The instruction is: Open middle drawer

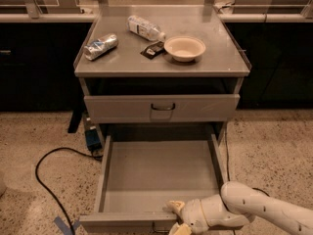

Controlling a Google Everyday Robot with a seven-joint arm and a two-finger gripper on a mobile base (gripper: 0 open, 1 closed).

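**Currently Extended: Middle Drawer Handling Notes**

1. Location. The middle drawer (161,173) stands well out from the cabinet, below the closed upper drawer (122,109). Its tray is empty. Its front panel (122,222) lies at the bottom edge of the view.

2. End effector. The end effector (177,219) sits against the right half of that front panel, level with its top edge, and the pale arm (264,212) enters from the lower right. It is spread, not closed on anything. The drawer's own handle is not clearly visible.

3. Handling properties (judged). The drawer is sheet metal, so it is rigid, not fragile and smooth-faced. Being empty, it is likely light, and the main resistance probably comes from the slides. A smooth panel offers poor friction, so expect slip on any flat-face contact.

4. Grasp point (judged). Take hold at the central wire handle, like the handle (163,106) on the upper drawer, or hook the panel's top lip. Pull straight along the slide axis, because an off-centre pull may rack the tray against its side walls.

5. Bench. A paper bowl (184,48), a plastic bottle (145,28) and a crushed can (100,46) rest on the bench (215,58), and none of them is involved.
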